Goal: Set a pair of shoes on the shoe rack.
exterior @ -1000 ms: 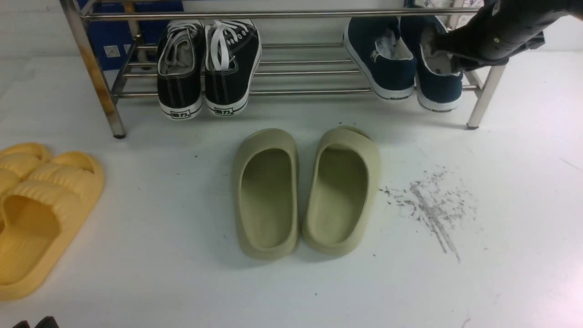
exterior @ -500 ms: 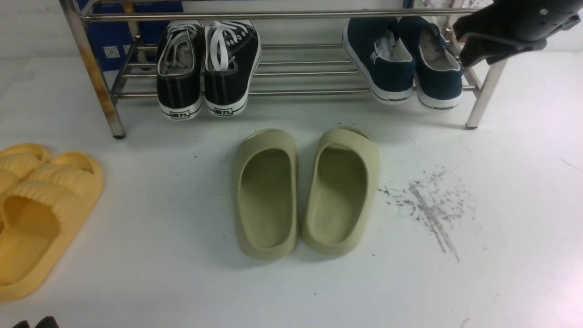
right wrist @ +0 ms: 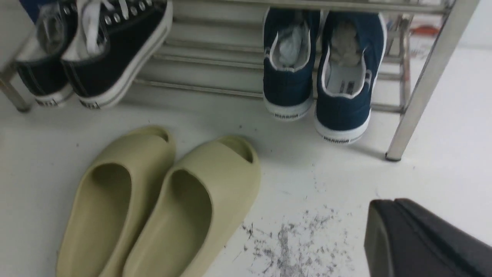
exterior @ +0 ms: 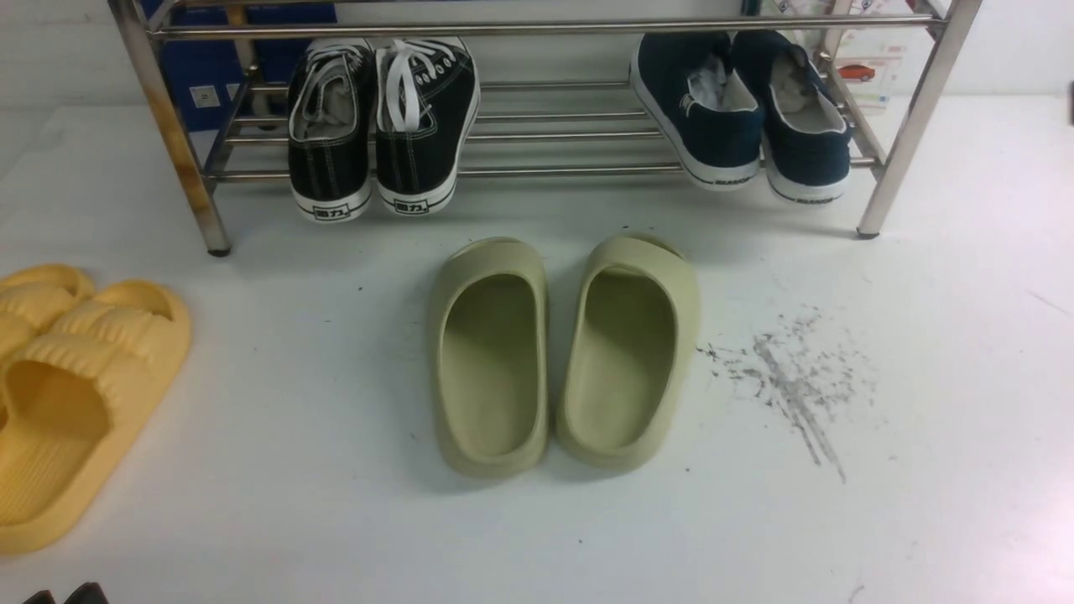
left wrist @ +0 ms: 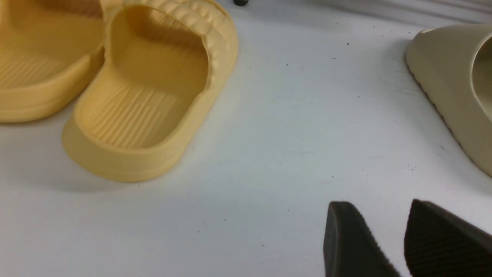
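**Navy shoes on the rack**

The navy shoes (exterior: pixel 742 113) sit side by side on the right end of the rack (exterior: pixel 554 28), heels over the front bar. My right gripper (right wrist: pixel 388 227) is pressed together, empty, above the floor (exterior: pixel 923 436). My left gripper (left wrist: pixel 380 234) hangs spread, empty, near the yellow slides (left wrist: pixel 142 92).

Two navy canvas slip-on shoes (exterior: pixel 742 113) sat side by side, heels outward, on the silvery shoe rack's (exterior: pixel 545 170) right end.

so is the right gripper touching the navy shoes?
Apart. The right wrist view shows the right gripper shut, well back from the navy shoes sitting on the shoe rack.
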You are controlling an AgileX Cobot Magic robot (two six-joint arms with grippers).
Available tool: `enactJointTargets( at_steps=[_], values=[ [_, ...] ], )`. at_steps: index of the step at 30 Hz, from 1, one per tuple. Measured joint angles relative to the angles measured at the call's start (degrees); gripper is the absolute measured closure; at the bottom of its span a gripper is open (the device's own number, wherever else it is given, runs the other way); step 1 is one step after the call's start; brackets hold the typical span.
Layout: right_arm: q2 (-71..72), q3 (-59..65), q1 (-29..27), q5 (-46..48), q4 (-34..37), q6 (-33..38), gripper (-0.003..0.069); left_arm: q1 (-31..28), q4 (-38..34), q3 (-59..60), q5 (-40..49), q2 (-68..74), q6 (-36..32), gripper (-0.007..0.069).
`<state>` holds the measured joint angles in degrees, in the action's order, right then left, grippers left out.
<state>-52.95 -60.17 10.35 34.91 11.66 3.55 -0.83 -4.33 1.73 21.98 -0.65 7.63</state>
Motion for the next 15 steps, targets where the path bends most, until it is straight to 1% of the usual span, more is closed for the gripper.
enactJointTargets(
  at_steps=[2,7,11,15],
  values=[
    [6.9,4.2,0.0,-2.8,0.0,0.0,0.0661,0.0,0.0,0.0,0.0,0.0,0.0,0.0386],
    [16.4,8.6,0.0,-4.0,0.0,0.0,0.0659,0.0,0.0,0.0,0.0,0.0,0.0,0.0386],
    [19.3,9.6,0.0,-2.6,-0.1,0.0,0.0659,0.0,0.0,0.0,0.0,0.0,0.0,0.0386],
    [21.2,9.7,0.0,1.9,-0.1,0.0,0.0655,0.0,0.0,0.0,0.0,0.0,0.0,0.0386]
  ],
)
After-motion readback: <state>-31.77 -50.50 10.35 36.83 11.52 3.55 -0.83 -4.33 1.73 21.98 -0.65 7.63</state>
